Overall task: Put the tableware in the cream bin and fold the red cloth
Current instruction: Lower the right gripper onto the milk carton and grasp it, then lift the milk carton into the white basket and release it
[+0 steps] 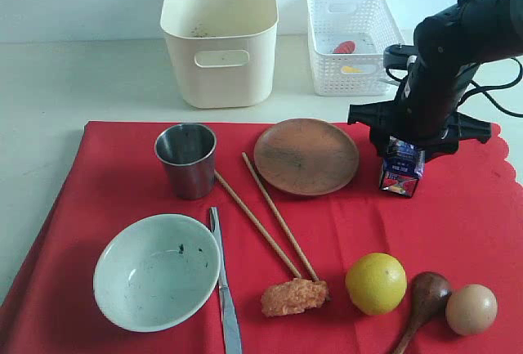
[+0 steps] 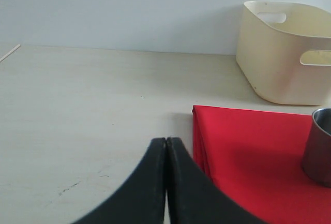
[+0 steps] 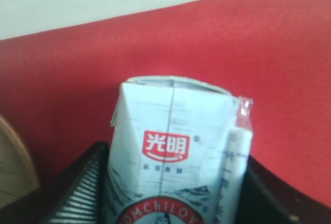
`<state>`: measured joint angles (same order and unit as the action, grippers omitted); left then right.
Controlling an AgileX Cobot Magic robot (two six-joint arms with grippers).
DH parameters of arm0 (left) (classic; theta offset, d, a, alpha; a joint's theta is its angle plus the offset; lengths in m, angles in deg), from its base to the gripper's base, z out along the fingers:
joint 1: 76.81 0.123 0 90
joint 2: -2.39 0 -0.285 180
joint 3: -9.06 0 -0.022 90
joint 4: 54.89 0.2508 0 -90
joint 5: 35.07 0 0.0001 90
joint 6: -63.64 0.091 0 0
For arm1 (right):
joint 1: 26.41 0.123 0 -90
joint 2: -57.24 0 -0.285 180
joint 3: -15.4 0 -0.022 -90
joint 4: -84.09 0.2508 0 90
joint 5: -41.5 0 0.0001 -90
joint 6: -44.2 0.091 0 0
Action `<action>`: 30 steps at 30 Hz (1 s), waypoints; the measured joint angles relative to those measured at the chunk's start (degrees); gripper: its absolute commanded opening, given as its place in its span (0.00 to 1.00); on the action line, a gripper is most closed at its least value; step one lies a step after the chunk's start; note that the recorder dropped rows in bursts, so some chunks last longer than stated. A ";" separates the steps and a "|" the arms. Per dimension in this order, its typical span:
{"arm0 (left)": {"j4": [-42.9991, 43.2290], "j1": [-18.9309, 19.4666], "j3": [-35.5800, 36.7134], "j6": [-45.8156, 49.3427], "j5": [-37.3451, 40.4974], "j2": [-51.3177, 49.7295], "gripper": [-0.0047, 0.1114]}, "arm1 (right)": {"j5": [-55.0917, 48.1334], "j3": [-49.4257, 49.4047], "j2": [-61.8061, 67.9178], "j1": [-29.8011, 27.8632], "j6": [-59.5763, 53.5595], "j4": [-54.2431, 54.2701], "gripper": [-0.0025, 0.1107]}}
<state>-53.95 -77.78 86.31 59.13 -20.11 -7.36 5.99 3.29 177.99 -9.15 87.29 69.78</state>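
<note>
Your right gripper (image 1: 404, 154) straddles the milk carton (image 1: 401, 176), right of frame on the red cloth (image 1: 458, 231); can't tell if clamped. Probably clearing it before folding. Left gripper (image 2: 166, 151) clenched. Cream bin (image 1: 219, 39) top centre-left.

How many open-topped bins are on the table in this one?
2. The cream bin stands behind the steel cup. The white lattice basket stands to its right in the exterior view, behind the round brown plate. No others show.

Cup (image 1: 186, 160) left of plate (image 1: 306, 156); bin (image 1: 221, 76) behind cup; carton (image 1: 401, 170) right of plate.
</note>
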 measured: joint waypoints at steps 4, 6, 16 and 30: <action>0.00 0.00 0.00 0.00 0.00 0.00 0.05 | 0.00 0.00 0.00 0.00 0.00 -0.15 0.17; 0.00 0.00 0.00 0.00 0.00 0.00 0.05 | 0.00 0.00 0.00 0.00 0.00 -0.20 0.05; 0.00 0.00 0.00 0.00 0.00 0.00 0.05 | 0.00 0.00 0.00 0.00 0.00 -0.30 0.02; 0.00 0.00 0.00 0.00 0.00 0.00 0.05 | 1.35 -0.15 -9.67 0.00 1.87 -1.88 0.02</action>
<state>-53.95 -77.78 86.31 59.13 -20.11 -7.36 7.34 3.14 168.32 -9.15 89.16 67.90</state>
